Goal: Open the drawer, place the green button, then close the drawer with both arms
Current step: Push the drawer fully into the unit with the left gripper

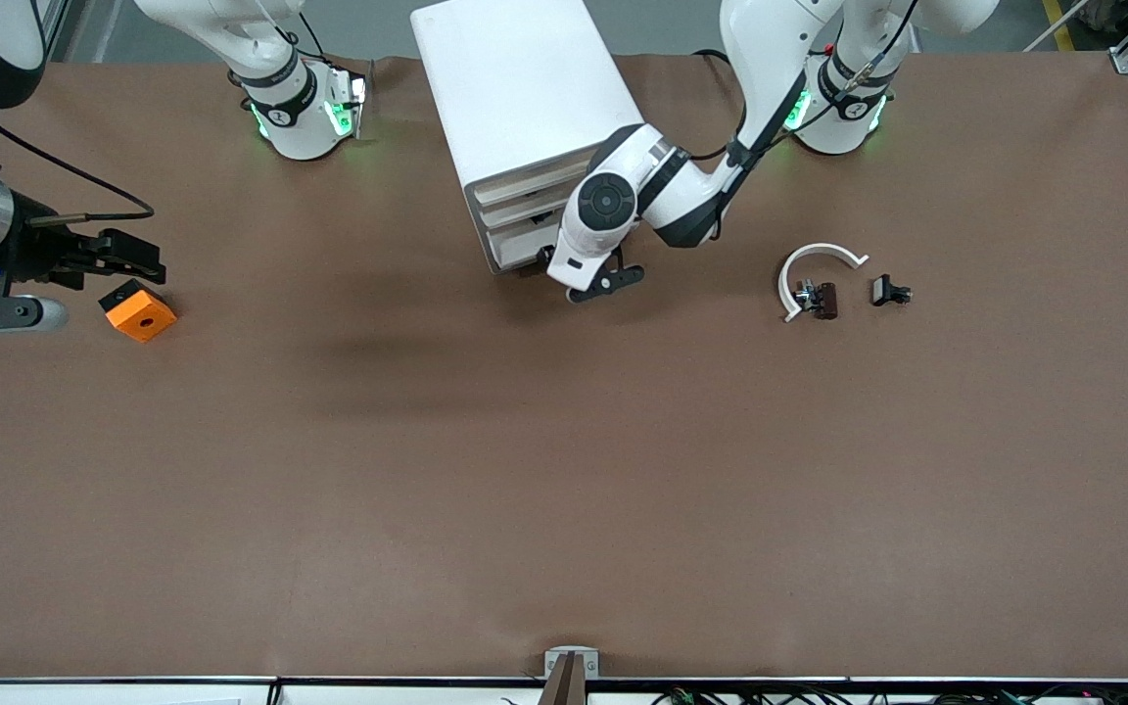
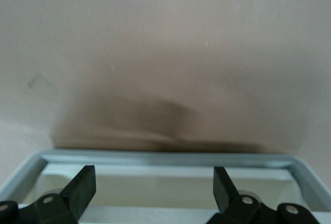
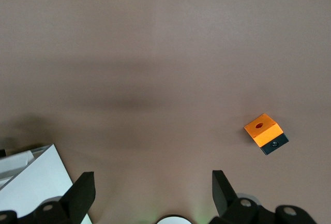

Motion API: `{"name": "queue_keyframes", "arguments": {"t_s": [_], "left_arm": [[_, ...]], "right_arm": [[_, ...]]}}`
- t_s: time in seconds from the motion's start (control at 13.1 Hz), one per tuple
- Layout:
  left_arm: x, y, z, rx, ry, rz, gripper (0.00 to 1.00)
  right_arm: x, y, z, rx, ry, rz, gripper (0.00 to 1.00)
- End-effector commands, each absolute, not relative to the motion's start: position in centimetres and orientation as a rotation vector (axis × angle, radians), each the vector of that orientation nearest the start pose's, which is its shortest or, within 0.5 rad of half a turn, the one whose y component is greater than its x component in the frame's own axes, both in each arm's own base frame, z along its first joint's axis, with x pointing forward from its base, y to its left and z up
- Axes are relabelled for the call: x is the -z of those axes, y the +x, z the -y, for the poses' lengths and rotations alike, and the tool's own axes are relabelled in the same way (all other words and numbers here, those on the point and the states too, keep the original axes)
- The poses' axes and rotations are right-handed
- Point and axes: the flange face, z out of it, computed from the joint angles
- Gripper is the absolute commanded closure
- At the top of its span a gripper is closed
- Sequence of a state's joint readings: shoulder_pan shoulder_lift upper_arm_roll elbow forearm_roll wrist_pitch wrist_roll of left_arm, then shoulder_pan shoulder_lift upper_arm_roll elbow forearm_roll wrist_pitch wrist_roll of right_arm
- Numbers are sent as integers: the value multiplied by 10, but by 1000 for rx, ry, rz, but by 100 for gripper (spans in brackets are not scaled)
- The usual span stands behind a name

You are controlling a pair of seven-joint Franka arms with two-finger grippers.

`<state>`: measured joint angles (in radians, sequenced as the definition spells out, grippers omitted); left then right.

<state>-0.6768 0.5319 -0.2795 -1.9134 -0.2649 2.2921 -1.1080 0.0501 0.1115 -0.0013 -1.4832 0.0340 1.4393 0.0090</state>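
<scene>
A white drawer cabinet (image 1: 525,108) stands between the arm bases, its drawer fronts (image 1: 522,211) facing the front camera. My left gripper (image 1: 544,259) is open and empty at the lowest drawer's front. In the left wrist view its fingers (image 2: 83,188) frame a grey drawer rim (image 2: 170,158) with a pale inside, and the gripper (image 2: 153,188) holds nothing. My right gripper (image 1: 138,259) is open and empty, held high over the right arm's end of the table, and shows open in its own view (image 3: 153,188). No green-capped button can be made out in any view.
An orange block with a hole (image 1: 140,311) lies under the right gripper and shows in the right wrist view (image 3: 265,132). Toward the left arm's end lie a white arc piece (image 1: 819,255), a small dark brown part (image 1: 823,299) and a small black part (image 1: 889,291).
</scene>
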Motion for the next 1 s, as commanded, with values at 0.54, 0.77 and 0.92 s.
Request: {"name": "queue_keyframes", "arguments": {"t_s": [0.54,0.77,0.92], "left_arm": [[-243,349,510,-573,-3092,677,0],[-265,449,449,-513,-3112,944,0],[-282,506,403,-396,-3121,1048,0]], "right_arm": [[-604,556,-22,-87,-3175,117,0],[-613,565,-19,49,-3166,248,0],[-621,568,-16,80,-3169,251,0]]}}
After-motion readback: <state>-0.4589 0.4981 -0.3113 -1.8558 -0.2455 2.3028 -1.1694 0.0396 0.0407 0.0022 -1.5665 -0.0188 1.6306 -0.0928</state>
